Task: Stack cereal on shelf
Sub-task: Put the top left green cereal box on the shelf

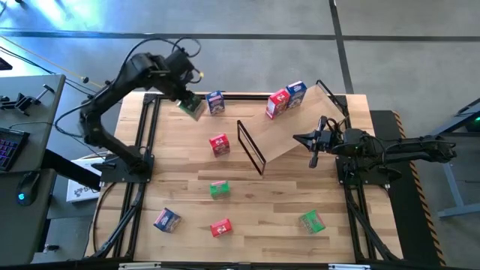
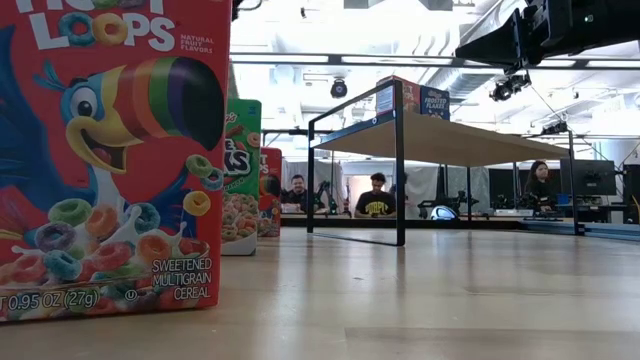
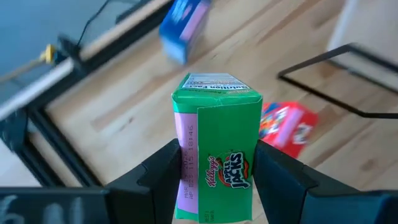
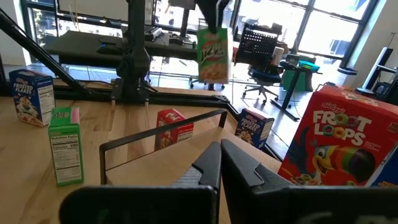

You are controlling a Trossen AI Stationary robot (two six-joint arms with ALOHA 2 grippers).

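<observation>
Left gripper [image 3: 217,171] is clamping the green cereal box [image 3: 217,143] by its flat sides — light, crushable cardboard (probably slick); right gripper [image 4: 221,158] is waiting, fingers together.

bright windows [image 4: 323,25], grey floor [image 1: 247,52]

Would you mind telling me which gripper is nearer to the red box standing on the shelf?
The right. The right gripper hovers just beside the shelf, a short way from the red box. The left gripper is across the table at the far left, shut on a green box.
</observation>
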